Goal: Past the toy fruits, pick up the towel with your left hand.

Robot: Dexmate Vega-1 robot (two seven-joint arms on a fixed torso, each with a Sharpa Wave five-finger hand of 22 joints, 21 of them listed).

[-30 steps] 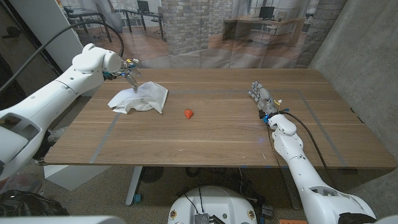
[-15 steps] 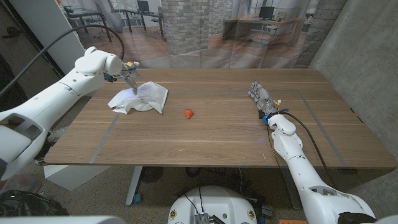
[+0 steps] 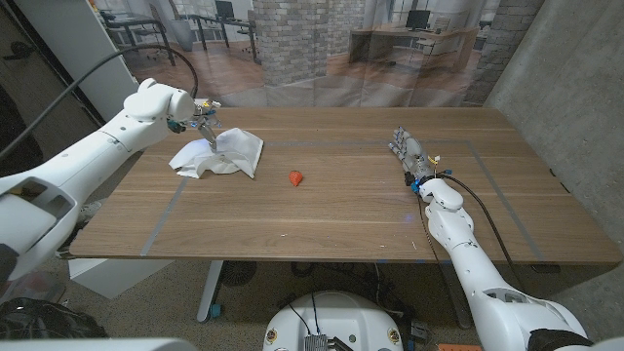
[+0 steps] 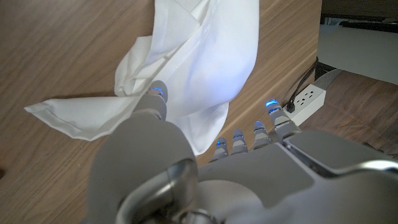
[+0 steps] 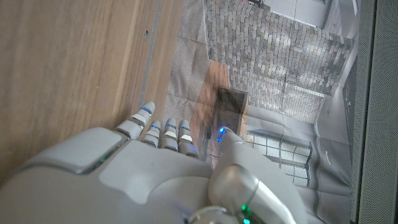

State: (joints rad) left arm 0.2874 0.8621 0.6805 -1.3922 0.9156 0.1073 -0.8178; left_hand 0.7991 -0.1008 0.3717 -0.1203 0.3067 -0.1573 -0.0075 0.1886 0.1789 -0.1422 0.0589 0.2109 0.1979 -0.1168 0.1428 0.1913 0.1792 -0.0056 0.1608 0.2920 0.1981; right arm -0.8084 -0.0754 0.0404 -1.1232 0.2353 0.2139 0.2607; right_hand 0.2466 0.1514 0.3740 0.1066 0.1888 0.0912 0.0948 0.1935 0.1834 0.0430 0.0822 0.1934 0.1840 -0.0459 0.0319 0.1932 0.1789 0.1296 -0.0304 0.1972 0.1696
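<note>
A crumpled white towel (image 3: 219, 154) lies on the wooden table (image 3: 331, 214) at the far left. My left hand (image 3: 202, 124) hovers over its far edge with fingers pointing down. In the left wrist view the thumb tip (image 4: 157, 93) touches the towel (image 4: 199, 56), while the other fingertips (image 4: 249, 134) are spread beyond its edge, gripping nothing. A small red toy fruit (image 3: 295, 177) sits near the table's middle, to the right of the towel. My right hand (image 3: 409, 154) hovers over the table at the right with fingers stretched out and nothing in it; the right wrist view shows it (image 5: 155, 174) too.
A white power strip (image 4: 305, 96) lies on the floor beyond the table's left edge. A printed cloth backdrop hangs behind the table's far edge. Bare wood stretches between the toy fruit and my right hand.
My left arm has shifted slightly to the right and the hand has come lower onto the towel's far edge. The towel, toy fruit and right hand have not moved.
</note>
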